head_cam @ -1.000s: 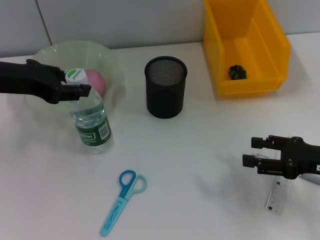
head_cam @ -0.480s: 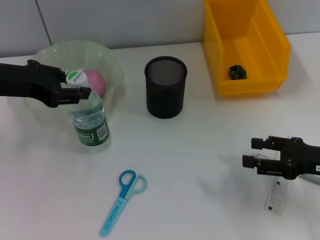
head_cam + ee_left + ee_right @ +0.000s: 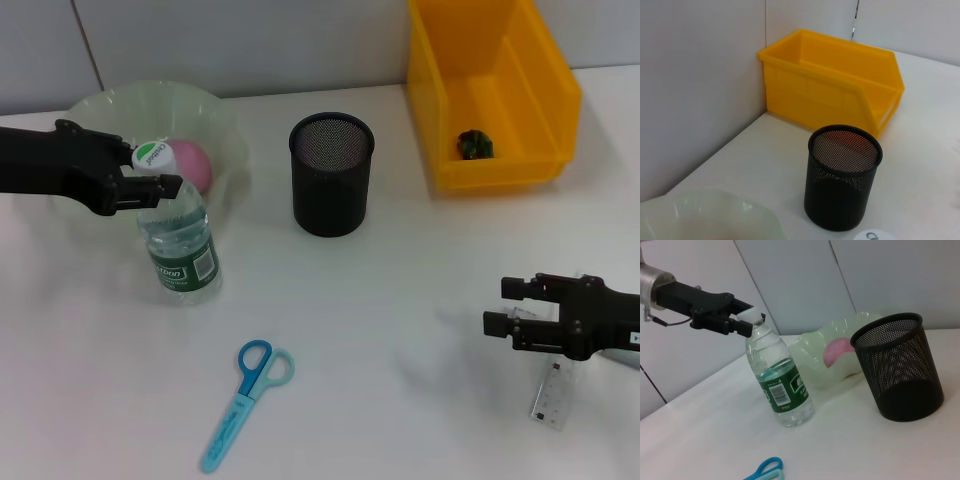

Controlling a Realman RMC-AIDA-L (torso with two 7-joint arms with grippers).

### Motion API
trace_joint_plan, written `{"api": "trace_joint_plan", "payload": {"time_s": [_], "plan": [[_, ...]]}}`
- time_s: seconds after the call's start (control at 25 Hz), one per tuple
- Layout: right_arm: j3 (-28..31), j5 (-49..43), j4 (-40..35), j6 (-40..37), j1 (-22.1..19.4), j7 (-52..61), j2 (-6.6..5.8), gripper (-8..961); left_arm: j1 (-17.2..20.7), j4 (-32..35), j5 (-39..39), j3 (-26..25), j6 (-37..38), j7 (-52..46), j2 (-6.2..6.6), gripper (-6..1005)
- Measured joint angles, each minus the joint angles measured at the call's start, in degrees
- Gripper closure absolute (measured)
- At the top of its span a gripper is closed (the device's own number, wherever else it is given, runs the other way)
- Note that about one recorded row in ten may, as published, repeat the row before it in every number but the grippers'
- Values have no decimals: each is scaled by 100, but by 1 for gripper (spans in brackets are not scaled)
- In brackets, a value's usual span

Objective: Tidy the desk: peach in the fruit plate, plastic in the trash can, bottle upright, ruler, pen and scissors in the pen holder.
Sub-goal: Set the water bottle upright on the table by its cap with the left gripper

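Plastic bottle (image 3: pixel 183 245) stands nearly upright, its cap pinched by the left tool (image 3: pixel 160 180), which should next release; right tool (image 3: pixel 510 305) spread.

Over the last second the bottle (image 3: pixel 180 240), gripped at its cap by the left pincer (image 3: pixel 150 175), was raised from a lean towards upright, its base shifting slightly nearer that pincer. The right pincer (image 3: pixel 510 305) stayed practically still.

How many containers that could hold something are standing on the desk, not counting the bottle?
3: the pale green bowl at far left, the black mesh pen holder in the middle, the yellow bin at far right.
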Motion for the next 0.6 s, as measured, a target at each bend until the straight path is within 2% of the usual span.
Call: {"api": "trace_joint_plan", "payload": {"time_s": [0.6], "plan": [[0, -2, 0, -1, -7, 0, 12, 211, 33, -10, 10, -6, -54, 2, 1, 468]]}}
